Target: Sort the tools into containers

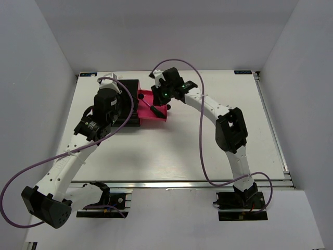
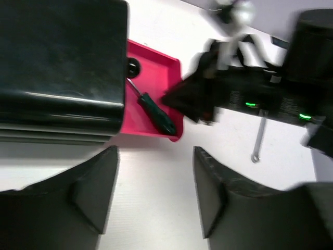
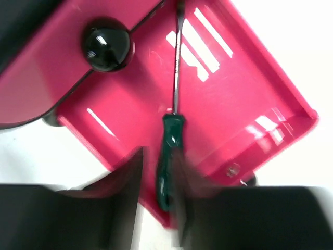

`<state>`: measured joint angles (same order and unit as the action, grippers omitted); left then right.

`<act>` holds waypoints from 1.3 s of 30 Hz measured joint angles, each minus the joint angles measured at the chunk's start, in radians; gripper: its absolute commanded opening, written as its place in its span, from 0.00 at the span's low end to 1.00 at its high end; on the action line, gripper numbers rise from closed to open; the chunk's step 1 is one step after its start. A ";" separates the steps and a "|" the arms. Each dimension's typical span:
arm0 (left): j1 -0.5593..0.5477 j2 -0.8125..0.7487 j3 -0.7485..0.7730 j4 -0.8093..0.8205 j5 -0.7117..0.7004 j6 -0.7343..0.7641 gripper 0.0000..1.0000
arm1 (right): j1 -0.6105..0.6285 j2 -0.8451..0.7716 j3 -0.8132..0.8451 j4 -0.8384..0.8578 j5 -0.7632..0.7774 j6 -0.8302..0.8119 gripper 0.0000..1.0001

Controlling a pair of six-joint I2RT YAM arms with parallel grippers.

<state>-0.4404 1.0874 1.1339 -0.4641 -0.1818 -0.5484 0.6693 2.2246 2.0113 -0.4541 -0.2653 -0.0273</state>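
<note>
Inside one drawer (image 3: 229,104), one screwdriver (image 3: 169,148) (not gripped)

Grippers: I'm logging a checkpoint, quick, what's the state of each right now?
Left gripper: open, nothing in it.
Right gripper: fingers nearly closed above the drawer, nothing in it.

White table (image 1: 171,151) carries the black cabinet (image 2: 62,57) just ahead and left of the left gripper (image 2: 155,152) – fingers apart – and a small silver wrench (image 2: 258,139) lying flat ahead to its right.
</note>
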 measured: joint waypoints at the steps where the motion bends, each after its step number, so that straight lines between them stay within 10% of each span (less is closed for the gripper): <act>1: 0.000 0.003 0.009 -0.013 -0.021 0.002 0.56 | -0.011 -0.028 -0.025 0.017 -0.017 0.006 0.00; 3: 0.000 0.012 0.034 -0.034 -0.072 0.010 0.21 | -0.043 -0.086 -0.067 0.047 -0.018 0.017 0.00; 6: 0.005 0.042 0.090 -0.061 -0.157 0.023 0.06 | -0.105 -0.153 -0.095 0.077 0.028 0.026 0.00; 9: 0.090 0.102 0.154 -0.081 -0.150 0.037 0.20 | -0.165 -0.201 -0.154 0.109 0.090 0.013 0.00; 14: 0.329 0.214 0.200 -0.111 -0.090 0.047 0.75 | -0.209 -0.178 -0.241 0.093 0.157 -0.009 0.00; 17: 0.411 0.270 0.226 -0.152 -0.050 0.056 0.83 | -0.201 -0.104 -0.236 0.080 0.155 -0.009 0.00; 39: 0.588 0.462 0.171 -0.029 0.396 0.211 0.89 | -0.192 0.182 -0.005 0.173 -0.224 0.132 0.00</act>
<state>0.1478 1.5490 1.3045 -0.4927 0.2138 -0.3374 0.4770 2.4062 2.0068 -0.2810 -0.4896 0.1043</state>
